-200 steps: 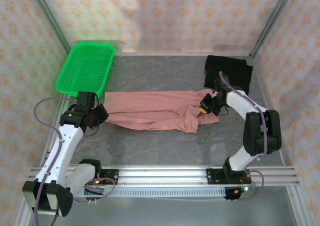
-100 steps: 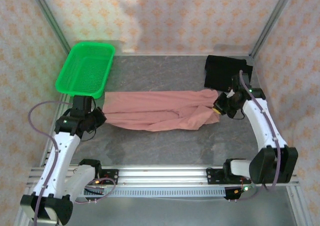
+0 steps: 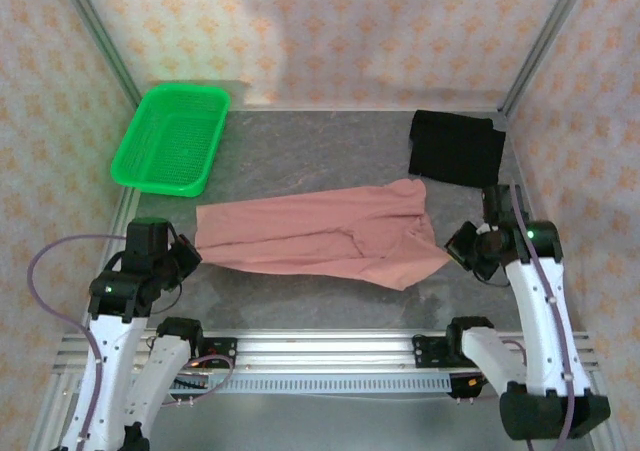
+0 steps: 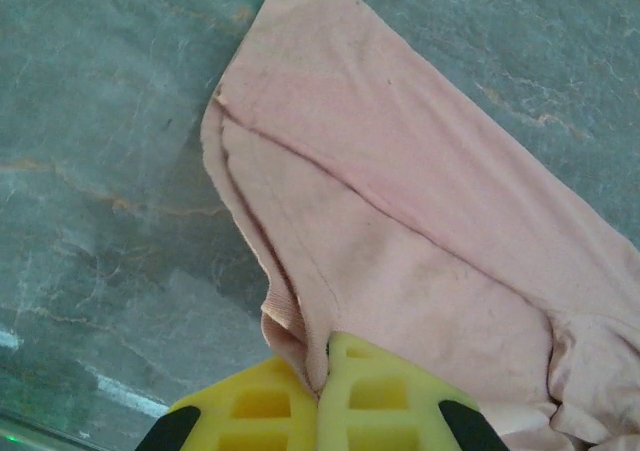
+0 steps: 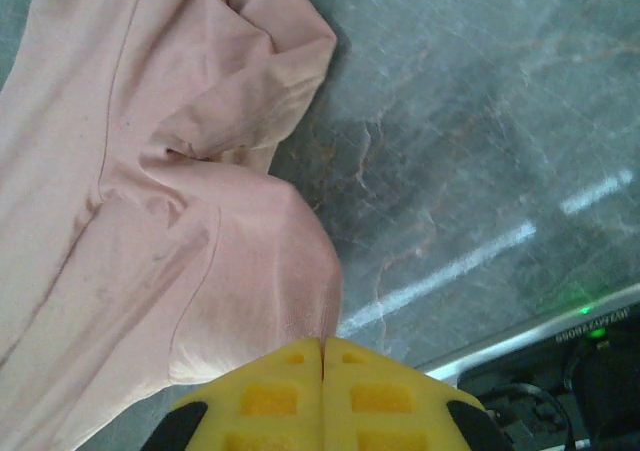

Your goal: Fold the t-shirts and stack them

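Worktop (image 3: 300,151): grey stone-look slab, walls on three sides, metal rail (image 3: 320,346) along the near edge.

Pink t-shirt (image 3: 320,236) is across the middle, long axis left-right, with its near side held up off the slab by both grippers. It is pulled out between the two arms, and the right end sits a bit nearer the rail than the left. It is partly doubled over, with a bunched lobe at the far right.

Green basket (image 3: 160,184) is at the far left, just off the shirt's left end and not touching it. Black t-shirt (image 3: 455,148) is already a folded square in the far right corner, near the pink lobe but apart from it.

Left arm (image 3: 130,291) is at the shirt's left end and right arm (image 3: 530,271) at its right tip, so each arm is on its own end.

Left fingers (image 4: 260,406) are pinched together with a fold of the pink t-shirt (image 4: 420,261) caught in the seam between the pads. Right fingers (image 5: 265,396) are pinched together too, with the hem tip of the pink t-shirt (image 5: 150,191) running into the pad line; that looks like a hold.

Key relation: the cloth runs inward from both sets of fingers, towards the worktop's middle.

Room, as a judgement: there is plenty of bare slab on the far side between basket and black shirt. The near strip by the rail is tight. A fold towards the far side looks safest, provided the basket rim is avoided.
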